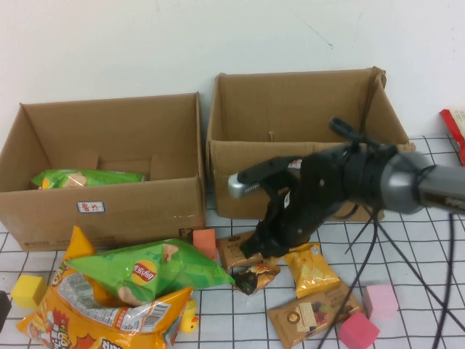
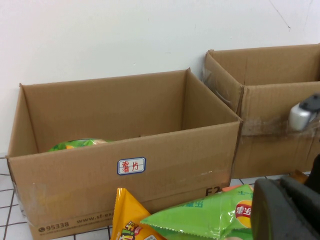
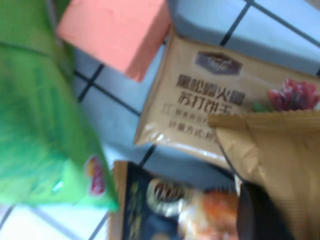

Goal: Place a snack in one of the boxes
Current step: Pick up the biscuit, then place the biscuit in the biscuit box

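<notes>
Hanging low over the bench just in front of the right box, my right fingers are down among the small snack packets, right over the brown packet beside the orange block. Whether they are open or gripping anything, I cannot tell. My left fingers are closed on nothing, parked near the green chip bag, in front of the left box.

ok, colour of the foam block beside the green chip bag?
Salmon orange block, clearest in the right wrist view; it lies between the green chip bag and tan packet.
</notes>
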Motion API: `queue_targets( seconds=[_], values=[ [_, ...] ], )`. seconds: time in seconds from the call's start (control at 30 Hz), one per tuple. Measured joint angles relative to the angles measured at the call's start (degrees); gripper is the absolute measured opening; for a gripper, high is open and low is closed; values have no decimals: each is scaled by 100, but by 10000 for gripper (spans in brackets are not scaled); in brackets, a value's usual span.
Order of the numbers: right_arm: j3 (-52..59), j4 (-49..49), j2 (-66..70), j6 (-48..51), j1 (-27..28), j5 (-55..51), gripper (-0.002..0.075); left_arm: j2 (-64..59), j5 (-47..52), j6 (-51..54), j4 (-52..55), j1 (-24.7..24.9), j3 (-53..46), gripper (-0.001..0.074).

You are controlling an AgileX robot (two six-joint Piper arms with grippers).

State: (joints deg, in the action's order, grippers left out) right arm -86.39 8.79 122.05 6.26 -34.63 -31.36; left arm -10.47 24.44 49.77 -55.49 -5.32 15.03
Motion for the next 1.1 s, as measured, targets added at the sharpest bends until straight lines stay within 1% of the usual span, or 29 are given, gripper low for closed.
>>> queue_targets(
  seconds=[0.1, 0.23, 0.33, 0.4, 0.57, 0.63, 0.8, 0.87, 0.9, 1.0, 1.07, 1.1],
  values=[
    [0, 173, -406, 318, 0, -317, 146, 0, 0, 0, 0, 0, 0, -1],
    [0, 654, -1201, 1211, 0, -870, 146, 0, 0, 0, 0, 0, 0, -1],
    [0, 968, -1899, 1800, -12, -926, 146, 0, 0, 0, 1, 0, 0, -1],
    [0, 996, -2303, 2087, -12, -686, 146, 0, 0, 0, 1, 0, 0, -1],
    [0, 899, -2687, 2292, 184, 608, 146, 0, 0, 0, 1, 0, 0, -1],
    [0, 932, -2617, 2292, 412, 1178, 146, 0, 0, 0, 1, 0, 0, -1],
    [0, 1302, -2101, 2292, 953, 2018, 149, 0, 0, 0, 12, 0, 0, -1],
    [0, 1416, -1853, 2292, 1140, 2210, 196, 0, 0, 0, 12, 0, 0, -1],
    [0, 1481, -1720, 2292, 1231, 2290, 246, 0, 0, 0, 12, 0, 0, -1],
    [0, 1680, -1411, 2292, 1441, 2379, 442, 0, 0, 0, 12, 0, 0, -1],
    [0, 1744, -1341, 2292, 1496, 2354, 521, 0, 0, 0, 12, 0, 0, -1],
    [10, 1782, -1341, 2292, 1507, 2296, 542, 0, 0, 0, 12, 0, 0, -1]
  ],
)
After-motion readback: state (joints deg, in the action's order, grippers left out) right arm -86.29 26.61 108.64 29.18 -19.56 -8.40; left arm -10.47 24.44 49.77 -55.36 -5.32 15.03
